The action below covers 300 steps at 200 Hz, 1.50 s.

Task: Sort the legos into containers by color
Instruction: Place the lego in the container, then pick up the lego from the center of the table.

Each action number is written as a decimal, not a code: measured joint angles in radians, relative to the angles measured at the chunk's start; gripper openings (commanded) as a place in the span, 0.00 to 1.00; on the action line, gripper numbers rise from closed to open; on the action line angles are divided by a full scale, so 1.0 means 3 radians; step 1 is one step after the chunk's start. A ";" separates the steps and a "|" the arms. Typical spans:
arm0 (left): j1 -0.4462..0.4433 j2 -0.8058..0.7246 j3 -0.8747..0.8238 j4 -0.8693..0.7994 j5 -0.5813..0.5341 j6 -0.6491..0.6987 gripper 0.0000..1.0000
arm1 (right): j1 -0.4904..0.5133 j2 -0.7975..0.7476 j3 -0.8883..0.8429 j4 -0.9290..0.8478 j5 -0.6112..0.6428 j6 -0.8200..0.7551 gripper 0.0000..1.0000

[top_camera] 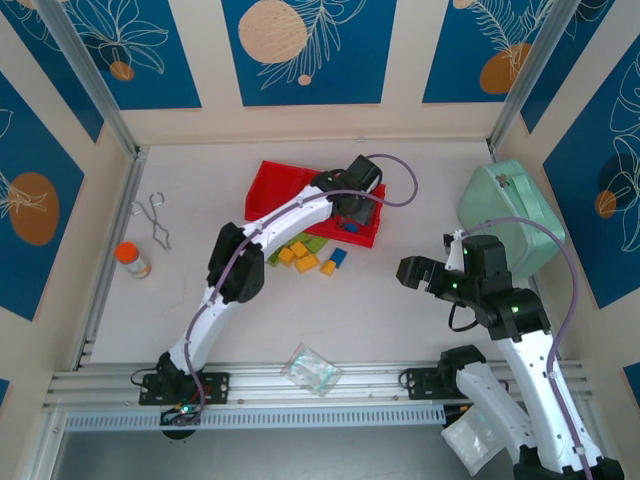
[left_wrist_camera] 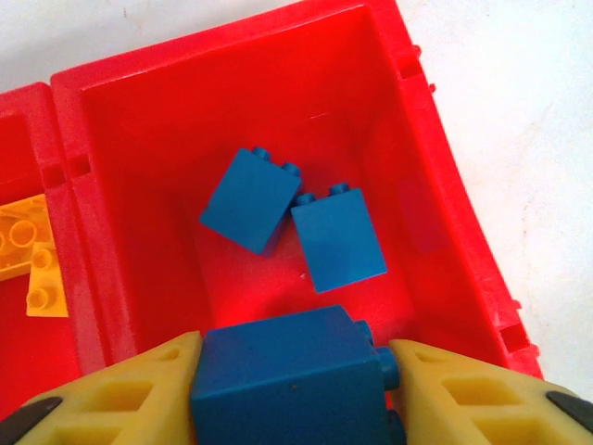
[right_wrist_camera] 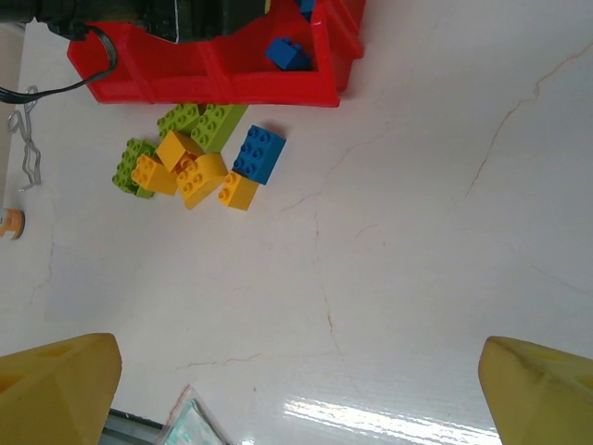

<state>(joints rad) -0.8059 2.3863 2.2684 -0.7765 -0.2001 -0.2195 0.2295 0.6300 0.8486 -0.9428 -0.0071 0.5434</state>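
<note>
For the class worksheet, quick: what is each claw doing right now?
Left claw: closed on a blue lego, over the red tray.
Right claw: open, holding nothing.

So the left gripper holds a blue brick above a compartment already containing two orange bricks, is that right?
Not quite: the left wrist view shows the two bricks in that compartment are blue, not orange. The left gripper does hold a blue brick above it.

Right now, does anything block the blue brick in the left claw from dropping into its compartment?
Nothing visible does. The blue brick sits in the left claw over the red end compartment; two loose blue bricks inside lie beyond it.
</note>
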 measured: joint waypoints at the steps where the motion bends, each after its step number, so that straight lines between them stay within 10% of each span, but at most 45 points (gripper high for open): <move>1: 0.0001 0.0000 0.0000 -0.0001 0.0000 0.0003 0.53 | 0.0001 0.0000 0.0000 0.0000 0.0000 -0.0001 0.99; 89: 0.0011 -0.0458 -0.0562 0.0066 0.0038 -0.0033 0.85 | 0.0074 -0.0027 -0.0025 0.0014 0.0011 0.0000 0.99; 158: -0.0009 -0.1914 -0.2248 0.0530 0.0202 -0.0058 1.00 | 0.0183 -0.0062 -0.0025 0.0022 0.0055 0.0000 0.99; 212: -0.0058 -0.2160 -0.3147 0.0718 0.0436 -0.0013 0.93 | 0.0192 -0.0061 -0.0031 0.0022 0.0072 0.0001 0.99; 300: -0.0109 -0.1450 -0.2931 0.0722 0.0718 0.0220 0.71 | 0.0264 -0.0057 -0.0032 0.0020 0.0141 0.0038 0.99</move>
<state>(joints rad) -0.8387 1.9514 1.3891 -0.5598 0.0154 -0.1535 0.3088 0.6128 0.8391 -0.9367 0.0353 0.5549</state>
